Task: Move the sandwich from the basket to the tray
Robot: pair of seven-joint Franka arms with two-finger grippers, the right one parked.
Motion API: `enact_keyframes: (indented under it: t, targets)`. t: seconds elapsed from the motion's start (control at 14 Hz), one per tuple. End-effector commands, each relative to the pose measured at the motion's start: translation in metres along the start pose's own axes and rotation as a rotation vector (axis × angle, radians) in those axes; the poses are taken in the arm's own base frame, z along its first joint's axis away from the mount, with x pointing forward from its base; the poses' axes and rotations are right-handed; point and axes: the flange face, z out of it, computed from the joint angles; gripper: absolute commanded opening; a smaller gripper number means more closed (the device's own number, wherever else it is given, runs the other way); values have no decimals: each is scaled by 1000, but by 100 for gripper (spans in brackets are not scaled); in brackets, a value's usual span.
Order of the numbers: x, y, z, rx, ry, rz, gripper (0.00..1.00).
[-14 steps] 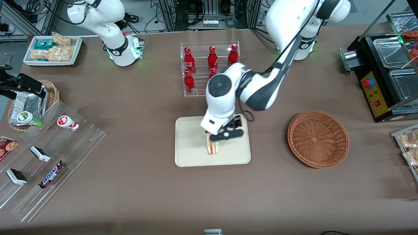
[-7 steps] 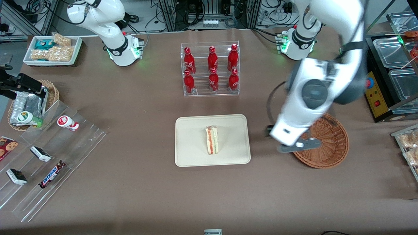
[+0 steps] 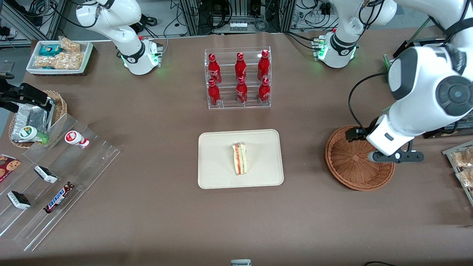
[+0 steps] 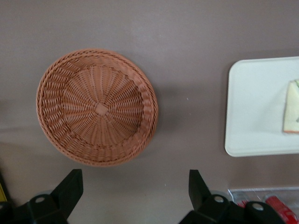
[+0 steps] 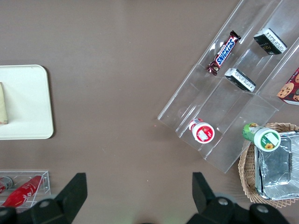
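Above basket (image 3: 354, 162), open-fingered hand (image 4: 133, 196)

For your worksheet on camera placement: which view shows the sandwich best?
The front view: the whole sandwich lies on the tray, filling stripes visible. Both wrist views catch only a pale sliver at the frame edge. The open gripper hangs over the basket.
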Motion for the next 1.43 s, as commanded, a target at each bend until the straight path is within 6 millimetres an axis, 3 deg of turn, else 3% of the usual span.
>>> enact_keyframes:
  t: [0.0, 0.21, 1.0, 1.29, 1.36]
  targets:
    - [-25, -4, -35, -45, 7, 35, 100]
    - [-31, -2, -54, -40, 4, 38, 100]
    - [-28, 2, -69, -32, 37, 31, 100]
    - [-29, -12, -64, 46, 22, 16, 100]
    - [-28, -22, -65, 50, 22, -4, 100]
